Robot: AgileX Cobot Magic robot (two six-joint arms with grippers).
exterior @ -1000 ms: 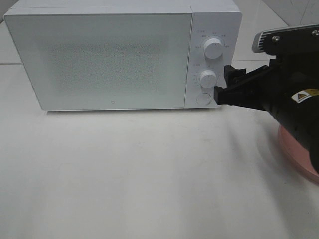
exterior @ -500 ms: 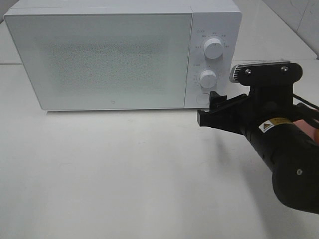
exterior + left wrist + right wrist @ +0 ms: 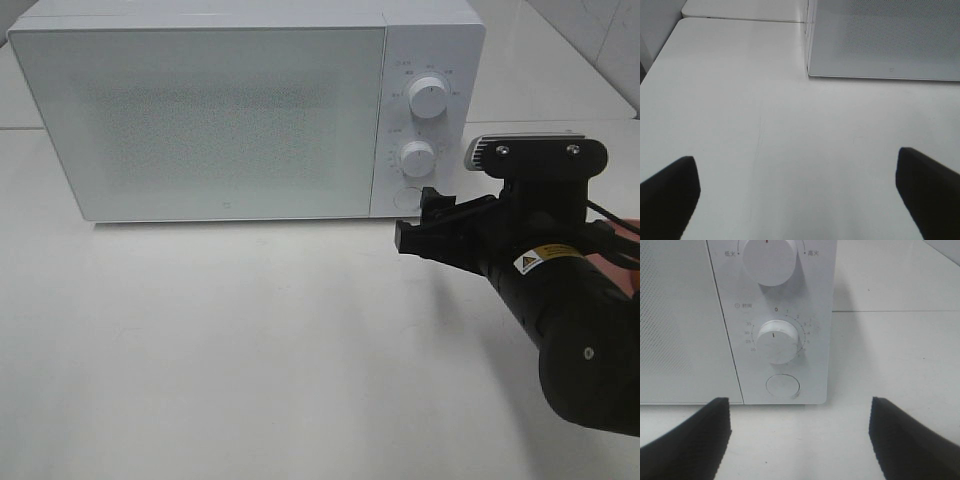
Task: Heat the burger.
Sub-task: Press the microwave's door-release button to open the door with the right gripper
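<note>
The burger is out of view in every frame. The white microwave stands at the back of the table with its door shut. My right gripper is open and empty, hovering just in front of the control panel, a little below the round door button. In the right wrist view the gripper faces the timer knob and the button, with its fingers spread wide. My left gripper is open and empty above bare table, near the microwave's front left corner.
A sliver of the pink plate shows behind my right arm at the right edge. The upper power knob sits above the timer knob. The white tabletop stretches in front of the microwave.
My right gripper has moved in toward the door button, coming left and down. The arm now covers most of the pink plate. The door stays shut.
</note>
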